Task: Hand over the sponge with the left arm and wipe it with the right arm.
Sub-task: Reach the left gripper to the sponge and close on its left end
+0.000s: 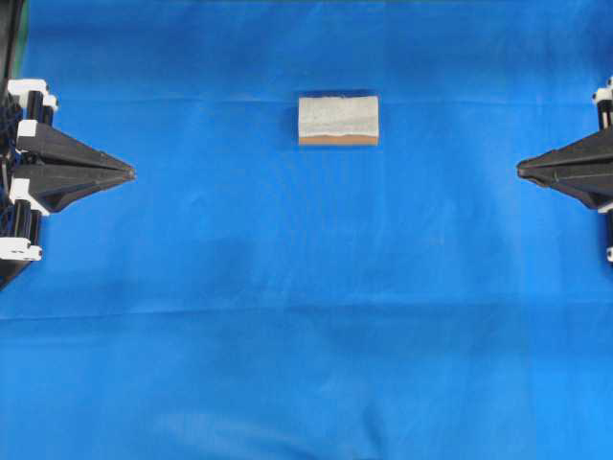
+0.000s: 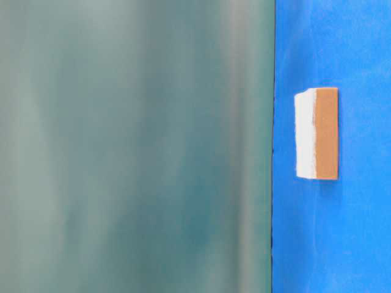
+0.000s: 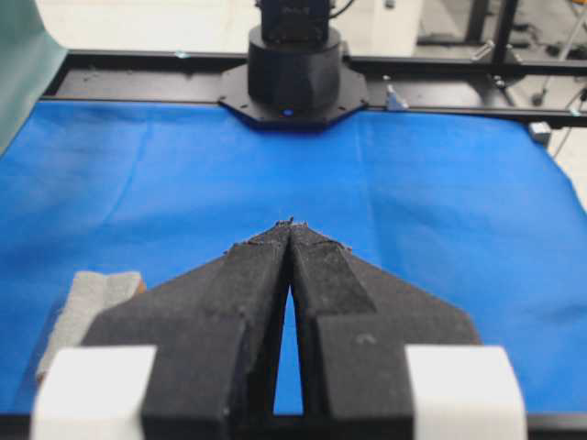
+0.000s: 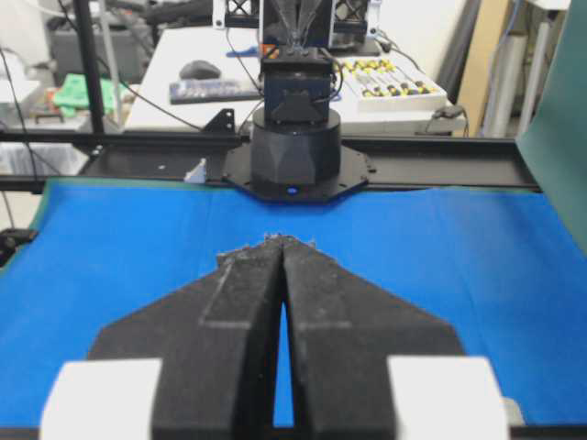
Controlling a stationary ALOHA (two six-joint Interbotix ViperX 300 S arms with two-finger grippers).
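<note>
The sponge [image 1: 338, 120], a small block with a grey-white top over a tan-orange layer, lies flat on the blue cloth a little behind the middle. The table-level view has the sponge [image 2: 317, 133] on its side, and the left wrist view catches a corner of the sponge [image 3: 87, 307] at the lower left. My left gripper [image 1: 130, 173] rests at the left edge, shut and empty, its tips [image 3: 290, 223] pressed together. At the right edge my right gripper [image 1: 520, 170] is also shut with nothing in it, its tips [image 4: 282, 240] touching. Both stand well apart from the sponge.
A blue cloth [image 1: 306, 335] covers the whole table. The opposite arm's black base [image 3: 293, 78] stands at the far edge in each wrist view. A green backdrop [image 2: 134, 146] fills the left of the table-level view. Benches with tools lie beyond the black frame [image 4: 440, 147].
</note>
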